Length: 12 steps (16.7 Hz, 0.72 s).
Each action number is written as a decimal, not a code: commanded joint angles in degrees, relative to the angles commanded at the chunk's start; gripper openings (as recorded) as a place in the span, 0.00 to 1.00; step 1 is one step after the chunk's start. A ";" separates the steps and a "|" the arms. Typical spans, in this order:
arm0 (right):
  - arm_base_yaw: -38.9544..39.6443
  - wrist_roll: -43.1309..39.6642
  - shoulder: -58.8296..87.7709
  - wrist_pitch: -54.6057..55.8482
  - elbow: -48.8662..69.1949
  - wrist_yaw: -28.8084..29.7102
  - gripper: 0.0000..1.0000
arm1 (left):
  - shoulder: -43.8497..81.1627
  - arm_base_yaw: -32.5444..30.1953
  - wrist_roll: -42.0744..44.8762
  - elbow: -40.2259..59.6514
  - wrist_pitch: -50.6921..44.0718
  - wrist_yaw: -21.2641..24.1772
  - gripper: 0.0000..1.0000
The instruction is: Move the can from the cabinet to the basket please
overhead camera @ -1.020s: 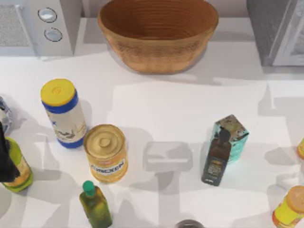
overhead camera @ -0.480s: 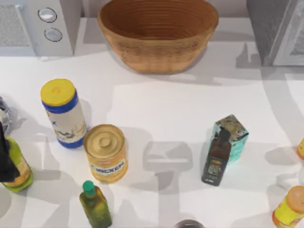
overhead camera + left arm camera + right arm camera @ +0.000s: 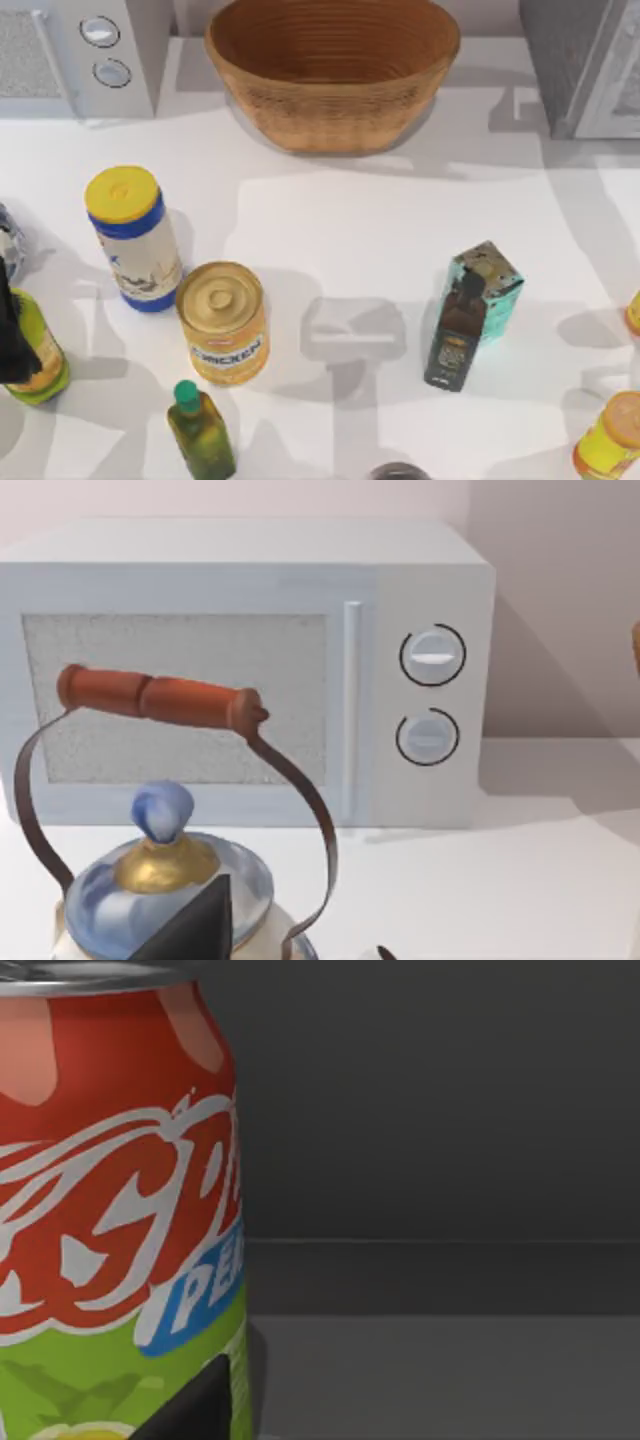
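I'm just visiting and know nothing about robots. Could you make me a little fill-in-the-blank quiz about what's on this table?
1. The white microwave has ____ round knobs.
2. The kettle in front of it has a ____ handle grip.
3. The wicker basket has ____ inside it.
4. The can in the grey cabinet stands ____.

Missing words: two; red-brown; nothing; upright

The white desk (image 3: pixel 340 230) carries the wicker basket (image 3: pixel 333 75) at the back, between the microwave (image 3: pixel 85 55) at the left and the grey cabinet (image 3: pixel 585 65) at the right. Nearer stand a blue-white canister (image 3: pixel 135 240), a yellow chicken tin (image 3: pixel 224 322), a green bottle (image 3: pixel 201 432), a dark bottle (image 3: pixel 456 335) touching a teal carton (image 3: pixel 492 285), and a kettle (image 3: pixel 165 890) before the microwave.
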 joint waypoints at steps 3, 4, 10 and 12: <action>2.28 0.02 1.26 0.50 1.09 2.33 1.00 | 0.00 0.00 0.00 0.00 0.00 0.00 1.00; 4.20 -0.01 2.16 0.78 1.59 4.24 1.00 | 0.00 0.00 0.00 0.00 0.00 0.00 1.00; 16.05 -0.27 6.81 2.95 4.02 16.35 1.00 | 0.00 0.00 0.00 0.00 0.00 0.00 1.00; 16.26 -0.28 6.86 3.01 4.01 16.56 1.00 | 0.00 0.00 0.00 0.00 0.00 0.00 1.00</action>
